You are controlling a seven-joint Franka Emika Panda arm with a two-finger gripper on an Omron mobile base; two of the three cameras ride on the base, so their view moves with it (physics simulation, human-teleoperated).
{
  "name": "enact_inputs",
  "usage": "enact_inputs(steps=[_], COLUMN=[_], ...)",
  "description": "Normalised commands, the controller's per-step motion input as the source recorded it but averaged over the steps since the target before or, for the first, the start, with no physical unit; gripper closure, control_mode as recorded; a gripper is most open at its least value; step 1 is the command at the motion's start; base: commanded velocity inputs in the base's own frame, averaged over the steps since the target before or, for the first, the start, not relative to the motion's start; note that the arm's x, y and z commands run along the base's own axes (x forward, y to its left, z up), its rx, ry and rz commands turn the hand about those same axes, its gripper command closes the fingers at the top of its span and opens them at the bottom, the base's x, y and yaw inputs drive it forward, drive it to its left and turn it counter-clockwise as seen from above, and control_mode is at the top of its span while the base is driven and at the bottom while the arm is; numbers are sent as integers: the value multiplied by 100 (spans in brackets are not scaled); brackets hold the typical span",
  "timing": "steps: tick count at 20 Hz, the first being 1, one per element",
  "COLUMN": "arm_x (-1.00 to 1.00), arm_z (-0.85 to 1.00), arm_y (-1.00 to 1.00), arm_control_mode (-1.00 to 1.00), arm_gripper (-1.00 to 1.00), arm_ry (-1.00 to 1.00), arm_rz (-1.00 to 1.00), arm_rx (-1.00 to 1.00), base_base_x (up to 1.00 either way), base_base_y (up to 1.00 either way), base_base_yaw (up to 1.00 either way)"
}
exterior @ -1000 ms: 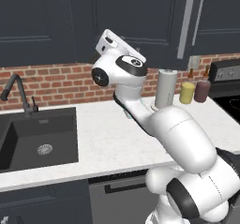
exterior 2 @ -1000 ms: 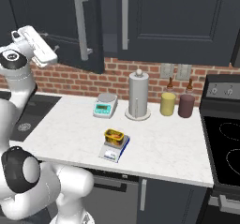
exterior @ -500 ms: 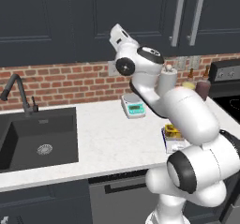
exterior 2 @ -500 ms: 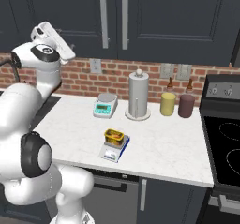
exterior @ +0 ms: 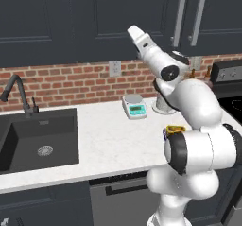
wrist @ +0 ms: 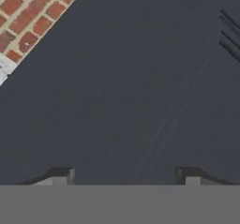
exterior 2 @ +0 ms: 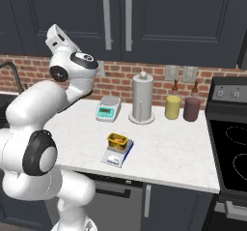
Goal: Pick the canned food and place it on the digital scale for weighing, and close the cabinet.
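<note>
The canned food [exterior 2: 117,139], a flat yellow-gold tin, rests on the digital scale [exterior 2: 116,156] near the counter's front edge. In the left base view the tin [exterior: 177,128] peeks out from behind my arm. Both doors of the dark cabinet [exterior 2: 159,17] are flush, their silver bar handles [exterior 2: 107,18] side by side. My hand is raised close to the cabinet front, left of the handles [exterior: 178,17]. In the hand view my gripper [wrist: 124,176] faces the dark door panel, fingertips apart, with nothing between them.
A white scale with a teal display [exterior 2: 108,110], a paper towel holder [exterior 2: 142,99] and two canisters [exterior 2: 172,107] stand along the brick wall. The stove [exterior 2: 231,148] is at the right, the black sink [exterior: 38,140] and faucet [exterior: 19,95] at the left.
A second ago a cabinet door stood open; it has swung shut as my hand swept right along the cabinet front. The tin and scale have not moved.
</note>
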Motion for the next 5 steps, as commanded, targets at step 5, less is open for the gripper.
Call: enact_inputs(steps=[5], arm_x=[-11], arm_z=[0], arm_y=[-76], arm_control_mode=[-100], arm_gripper=[-100], arm_ry=[-8], arm_rz=[11], arm_rx=[16], base_base_x=[0], base_base_y=[0], base_base_yaw=[0])
